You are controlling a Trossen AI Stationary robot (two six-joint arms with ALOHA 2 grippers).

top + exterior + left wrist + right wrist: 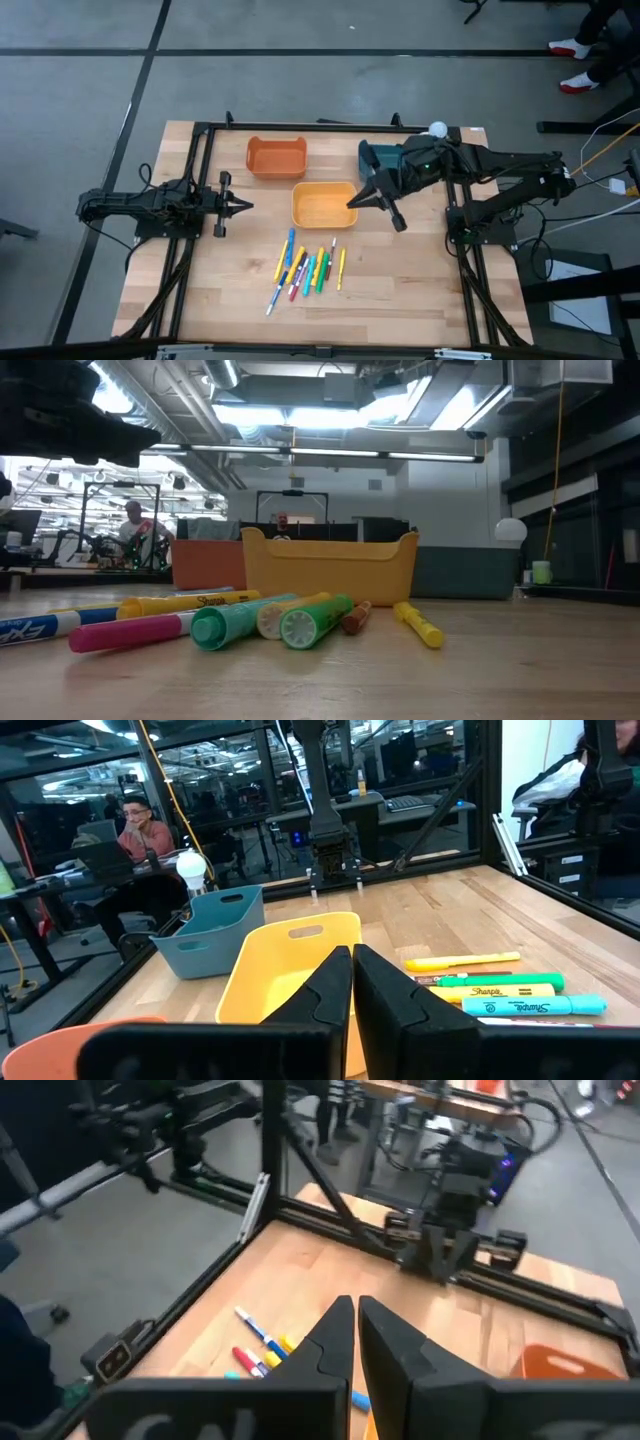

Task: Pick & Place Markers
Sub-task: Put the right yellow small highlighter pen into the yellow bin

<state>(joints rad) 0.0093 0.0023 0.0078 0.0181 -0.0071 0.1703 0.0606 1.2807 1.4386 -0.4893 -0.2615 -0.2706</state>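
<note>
markers (pixel 240 622) lie closest to the low camera, a loose heap of pink, yellow, green and blue sticks on the wooden table (pixel 420 290), some touching and crossing one another, with one yellow one lying a little apart toward the side. from above the same markers (pixel 305 268) fan out on the near part of the table, just in front of the yellow bin (pixel 324 204); the orange bin (pixel 276 157) and teal bin (pixel 378 155) sit farther back. none of the markers is in any bin yet, so the task looks barely begun. the right gripper (pixel 352 202) hangs over the yellow bin's edge with its two fingers pressed together and nothing between them; the left gripper (pixel 247 206) waits near the table's left side, also closed and empty, pointing toward the bins. the main risk i see is the clutter: because the markers lie packed side by side, fingers coming down on one could pinch two at once or nudge neighbours into rolling away across the smooth wood. the right claw must also spread its fingers before descending, or it will just push a marker flat. the bin wall near the heap could catch a low approach.
</note>
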